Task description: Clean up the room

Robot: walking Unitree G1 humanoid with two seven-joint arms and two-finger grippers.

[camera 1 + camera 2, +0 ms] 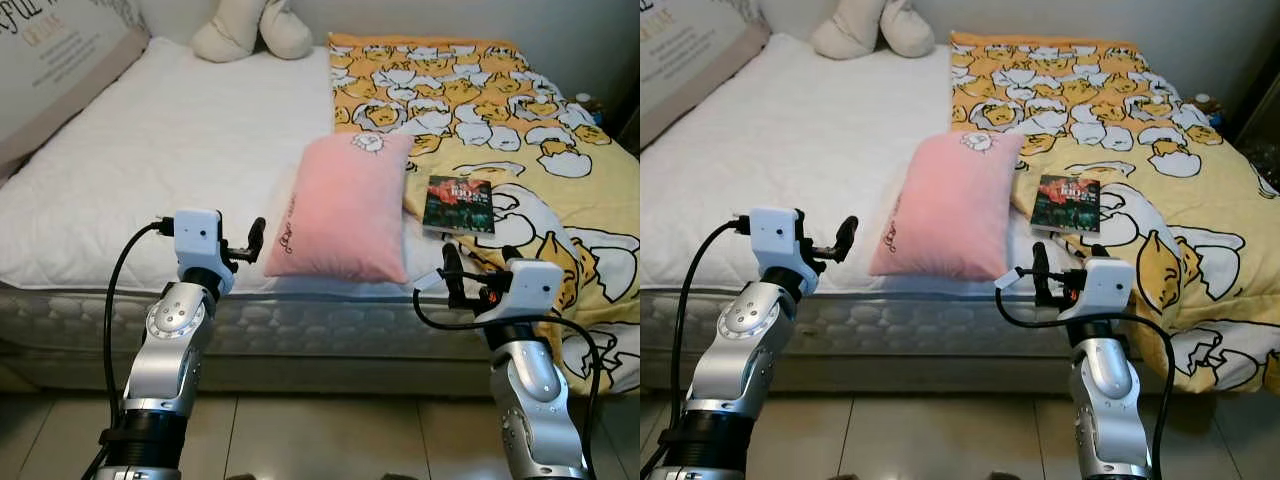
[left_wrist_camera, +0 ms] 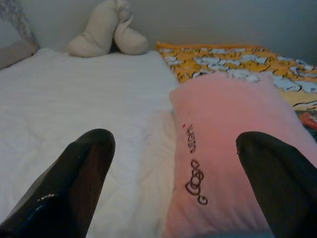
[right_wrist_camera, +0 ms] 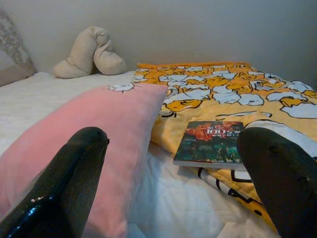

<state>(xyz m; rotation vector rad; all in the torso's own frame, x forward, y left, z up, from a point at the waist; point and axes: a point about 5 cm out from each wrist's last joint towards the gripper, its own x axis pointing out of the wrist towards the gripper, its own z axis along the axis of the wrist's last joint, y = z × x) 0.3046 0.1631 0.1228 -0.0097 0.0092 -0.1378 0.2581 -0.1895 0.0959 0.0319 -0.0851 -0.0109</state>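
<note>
— What is on the bed (image 1: 150, 170)?

— A pink pillow (image 1: 345, 205) lies in the middle. A book (image 1: 458, 203) rests beside it on the yellow blanket (image 1: 500, 120).

— Where are the grippers?

— Both hang at the near edge of the bed. The left gripper (image 2: 173, 183) has its fingers spread wide, pointing at the pillow. The right gripper (image 3: 173, 183) is spread wide too, holding nothing.

— Does one camera show more?

— The right wrist view shows the book up close. The head views show the tiled floor (image 1: 330, 435).

Home bedroom, bed (image 1: 150, 170), pink pillow (image 1: 345, 205), patterned blanket (image 1: 500, 110)
</note>
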